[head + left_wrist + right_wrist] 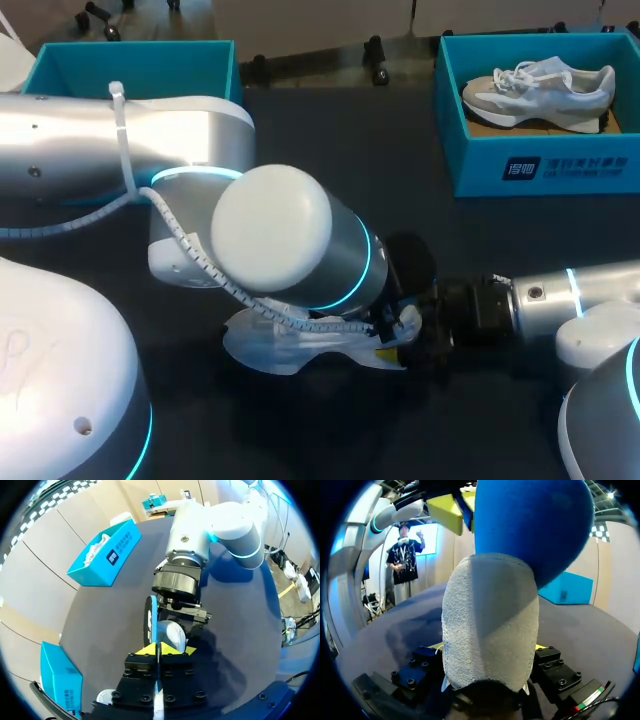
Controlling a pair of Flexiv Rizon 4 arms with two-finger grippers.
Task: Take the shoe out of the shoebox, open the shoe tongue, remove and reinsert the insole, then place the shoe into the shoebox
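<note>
A white and grey shoe lies on the dark table near the front middle, mostly hidden under my left arm. My right gripper comes in from the right and is shut on the shoe's grey heel, one finger on each side. In the left wrist view the heel sits just ahead of my left gripper. Its yellow tips are pressed together on the edge of the blue insole. That insole stands up out of the shoe, above the heel.
At the back right stands a teal shoebox holding a second pale shoe. Another teal box is at the back left. My left arm's large joints hang over the table's middle.
</note>
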